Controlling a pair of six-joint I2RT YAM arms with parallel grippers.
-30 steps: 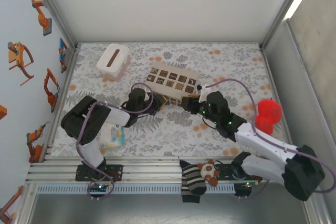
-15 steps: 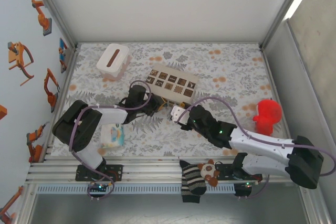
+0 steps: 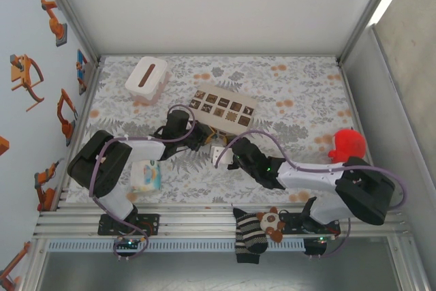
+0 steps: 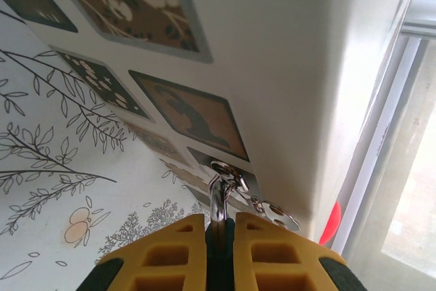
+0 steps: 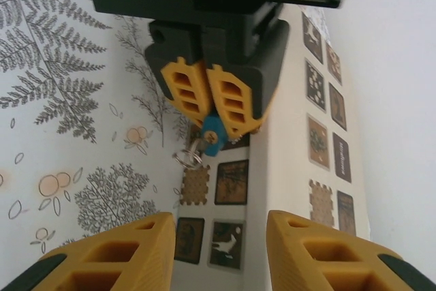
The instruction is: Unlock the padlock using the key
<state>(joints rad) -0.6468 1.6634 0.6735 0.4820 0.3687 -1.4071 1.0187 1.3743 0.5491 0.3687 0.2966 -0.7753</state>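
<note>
The left tool is clamping shut on the padlock. In the right wrist view its yellow fingers are covering the upper part of the small blue body, and only the lower end is poking out. From the left wrist view the blue is hidden, and just a pale metal bit is rising from between the pads. A thin wire ring is dangling beside the padlock. Whether a key is hanging on it is too small and blurred to tell.

The padlock is sitting close against the near side of the beige box with dark picture squares, around the middle of the desk. From above, the left tool is covering the padlock. The box is cut off at the frame edges in both wrist views.

The right tool is partly open with nothing between its fingers, and is facing the left tool from just nearer the near edge.

Bare patterned desk is lying open towards the far edge and the far right corner. A white tissue box is standing near the far left corner. A red toy is sitting by the right edge. A small pale packet is lying by the near left corner, partly under the left arm. A striped sock and a plush toy are resting on the rail at the near edge.
</note>
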